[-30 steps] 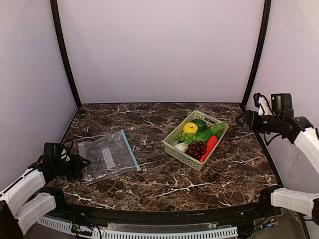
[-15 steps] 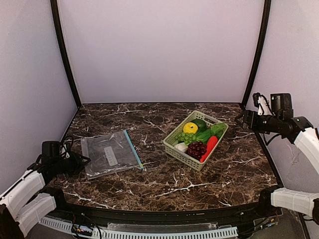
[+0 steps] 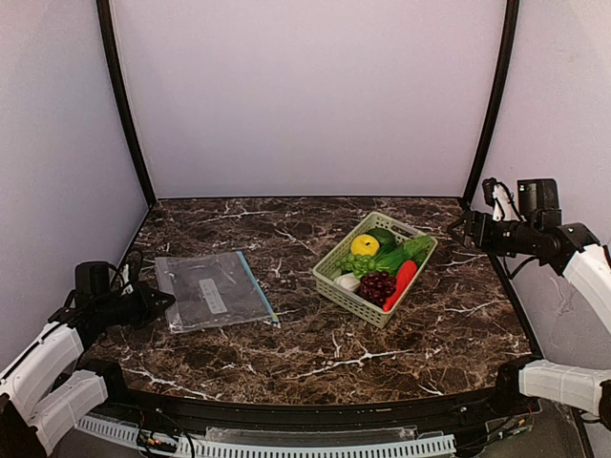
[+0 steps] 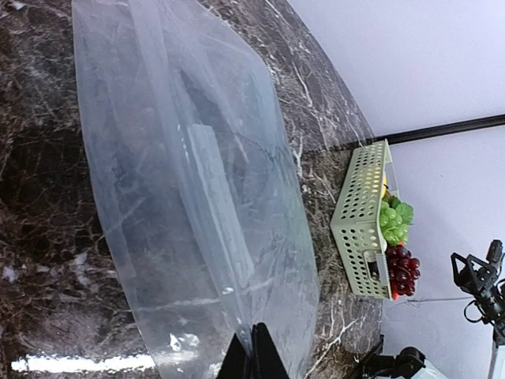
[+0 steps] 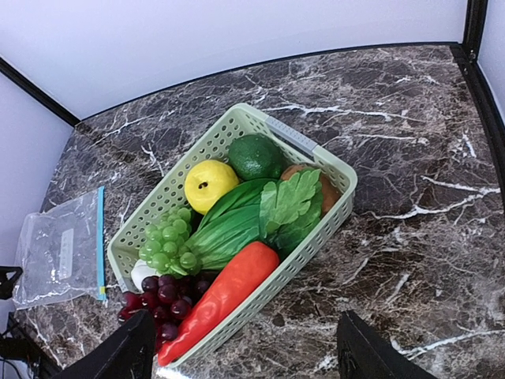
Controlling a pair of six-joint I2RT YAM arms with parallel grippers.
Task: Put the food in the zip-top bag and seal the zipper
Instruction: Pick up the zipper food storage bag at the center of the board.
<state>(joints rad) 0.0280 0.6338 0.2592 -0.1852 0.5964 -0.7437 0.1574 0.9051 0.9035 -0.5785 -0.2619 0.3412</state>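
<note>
The zip-top bag lies flat on the left of the marble table, with its teal zipper along the right edge. My left gripper is shut on the bag's left edge; in the left wrist view the closed fingertips pinch the clear plastic. The food lies in the pale green basket: lemon, red pepper, purple grapes, leafy green, white bulb, brown potato. My right gripper hangs open above the table, near the basket's right side, holding nothing.
A dark green round fruit and green grapes also lie in the basket. Black frame posts rise at the back corners against pale walls. Cables trail by the left arm.
My left gripper has closed on the bag's left edge and moved a little. The bag slid and turned with it. The right arm has not moved.
</note>
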